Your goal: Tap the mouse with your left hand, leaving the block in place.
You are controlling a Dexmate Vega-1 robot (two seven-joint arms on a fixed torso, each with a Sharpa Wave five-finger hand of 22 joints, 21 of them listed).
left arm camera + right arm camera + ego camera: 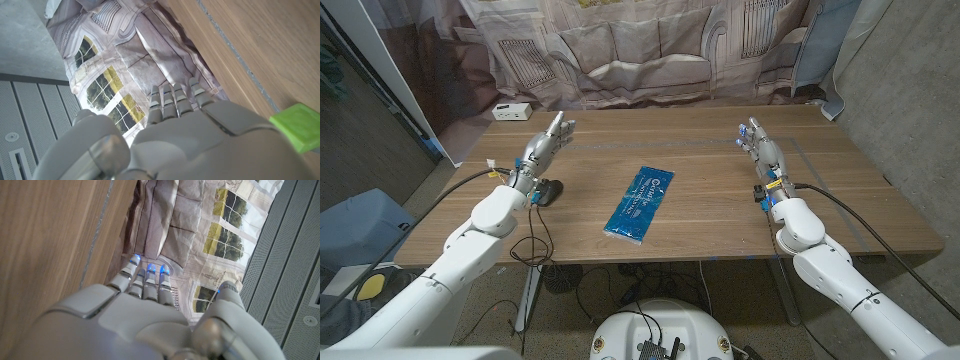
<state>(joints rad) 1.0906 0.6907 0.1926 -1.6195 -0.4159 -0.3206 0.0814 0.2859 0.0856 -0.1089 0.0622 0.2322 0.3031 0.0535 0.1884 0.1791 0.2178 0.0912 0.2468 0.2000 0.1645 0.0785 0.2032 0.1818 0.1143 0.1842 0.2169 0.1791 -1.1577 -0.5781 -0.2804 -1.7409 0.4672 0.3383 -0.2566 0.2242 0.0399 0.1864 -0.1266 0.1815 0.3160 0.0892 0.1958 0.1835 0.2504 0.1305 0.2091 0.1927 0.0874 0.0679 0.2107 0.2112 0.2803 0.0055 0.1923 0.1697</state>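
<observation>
My left hand [546,143] is hovering near the table's [720,215] left edge with straight fingers, holding nothing — my right hand [760,146] is doing the same near the right edge. One dark mouse [549,191] is sitting just behind my left wrist. One green block [300,125] is peeking beside my left palm. One blue packet [639,205] is lying mid-table, near the front edge.

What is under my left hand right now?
A dark mouse lies on the wooden table just below the left hand, partly covered by the wrist. A green block sits beside it; contact cannot be judged.
</observation>
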